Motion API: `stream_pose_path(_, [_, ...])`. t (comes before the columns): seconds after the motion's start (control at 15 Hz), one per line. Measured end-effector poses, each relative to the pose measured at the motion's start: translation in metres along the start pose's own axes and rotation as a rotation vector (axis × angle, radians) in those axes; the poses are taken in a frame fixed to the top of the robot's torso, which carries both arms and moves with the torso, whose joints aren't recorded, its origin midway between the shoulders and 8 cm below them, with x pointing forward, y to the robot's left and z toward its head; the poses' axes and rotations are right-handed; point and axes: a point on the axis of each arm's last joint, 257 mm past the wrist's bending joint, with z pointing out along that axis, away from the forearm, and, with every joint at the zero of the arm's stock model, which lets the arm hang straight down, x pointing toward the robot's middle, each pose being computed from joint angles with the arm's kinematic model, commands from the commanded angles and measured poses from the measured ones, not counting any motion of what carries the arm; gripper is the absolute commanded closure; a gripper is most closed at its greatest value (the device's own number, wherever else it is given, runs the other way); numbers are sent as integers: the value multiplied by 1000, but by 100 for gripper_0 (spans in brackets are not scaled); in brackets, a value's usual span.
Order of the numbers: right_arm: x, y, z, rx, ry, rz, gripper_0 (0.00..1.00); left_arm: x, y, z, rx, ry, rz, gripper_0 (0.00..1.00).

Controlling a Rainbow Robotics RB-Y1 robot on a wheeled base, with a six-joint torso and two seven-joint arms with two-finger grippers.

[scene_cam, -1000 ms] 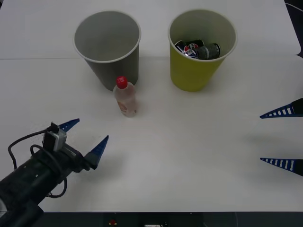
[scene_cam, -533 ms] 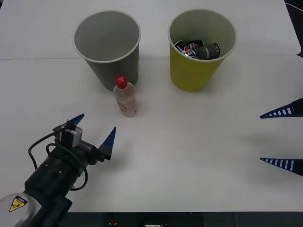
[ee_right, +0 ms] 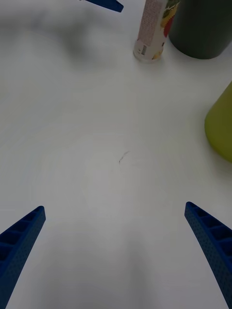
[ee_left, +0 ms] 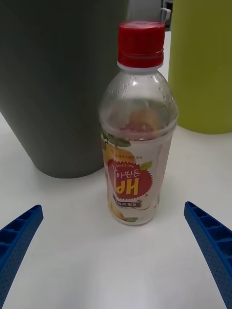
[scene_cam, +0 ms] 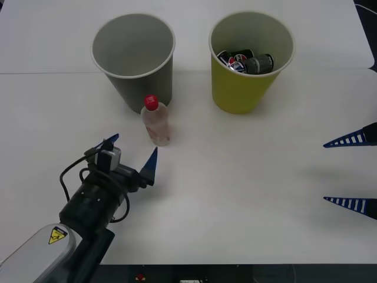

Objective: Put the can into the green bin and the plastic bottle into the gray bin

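The plastic bottle (scene_cam: 156, 122) stands upright on the white table, red cap on, just in front of the gray bin (scene_cam: 134, 59). It also shows close up as the plastic bottle (ee_left: 137, 130) with the gray bin (ee_left: 63, 82) behind it. My left gripper (scene_cam: 132, 152) is open, a short way in front of the bottle and pointed at it. The green bin (scene_cam: 250, 62) stands to the right and holds a dark can (scene_cam: 245, 62) lying inside. My right gripper (scene_cam: 351, 172) rests open at the table's right edge.
The table (scene_cam: 235, 177) is white, with bare surface between the two arms. In the right wrist view the plastic bottle (ee_right: 153, 34), the gray bin (ee_right: 203, 29) and the green bin (ee_right: 221, 125) stand beyond the right gripper (ee_right: 121, 251).
My left gripper has moved forward and to the right, closing in on the bottle while staying open. The right arm, the bottle and both bins have not moved.
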Motion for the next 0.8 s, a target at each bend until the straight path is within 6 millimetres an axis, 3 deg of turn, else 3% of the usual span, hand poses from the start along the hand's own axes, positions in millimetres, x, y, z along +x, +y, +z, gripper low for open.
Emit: stream_pose_path(0.8, [0,0,0,0,0,0,0,3,-5,50,-44,-7,-16,0])
